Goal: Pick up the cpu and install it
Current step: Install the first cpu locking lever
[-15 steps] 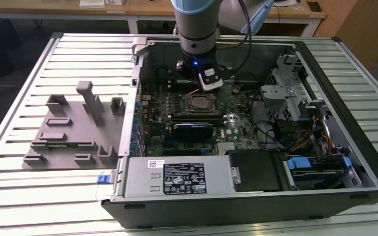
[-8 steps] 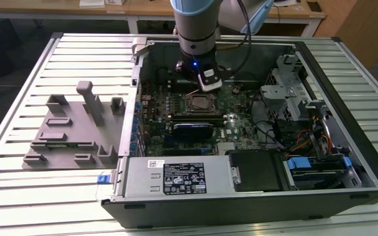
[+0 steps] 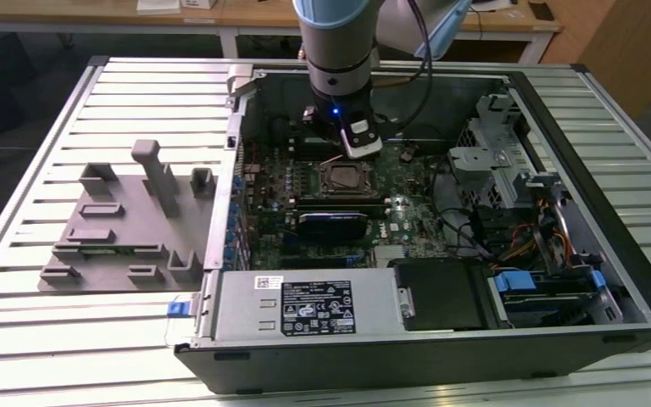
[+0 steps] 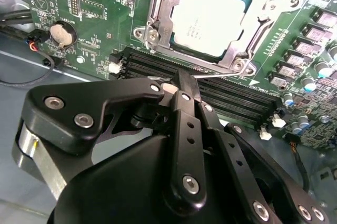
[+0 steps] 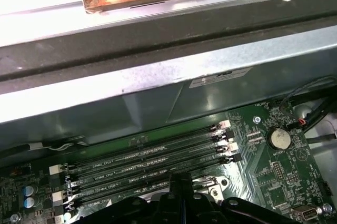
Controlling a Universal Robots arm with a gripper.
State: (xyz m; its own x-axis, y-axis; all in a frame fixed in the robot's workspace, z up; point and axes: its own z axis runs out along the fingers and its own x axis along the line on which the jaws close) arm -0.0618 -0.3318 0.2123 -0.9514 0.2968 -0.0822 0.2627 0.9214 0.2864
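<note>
The cpu [image 4: 210, 19] is a pale silver square lying flat inside the metal socket frame [image 4: 158, 21] on the green motherboard, seen in the second wrist view. My gripper [image 4: 181, 84] hangs just above the memory slots [image 4: 226, 90] beside the socket, its black fingers pressed together with nothing between them. In the first wrist view the gripper [image 5: 181, 179] is over the same slots [image 5: 147, 163]. The exterior view has the arm [image 3: 337, 76] reaching down into the open computer case, over the socket [image 3: 342, 176].
A grey plastic fixture [image 3: 122, 220] lies on the slatted table at the exterior view's left. Inside the case are a power supply [image 3: 303, 309], a drive cage [image 3: 495, 161] and cables [image 3: 473, 229]. A coin battery [image 4: 63, 33] sits near the slots. The case wall [image 5: 158, 92] rises close by.
</note>
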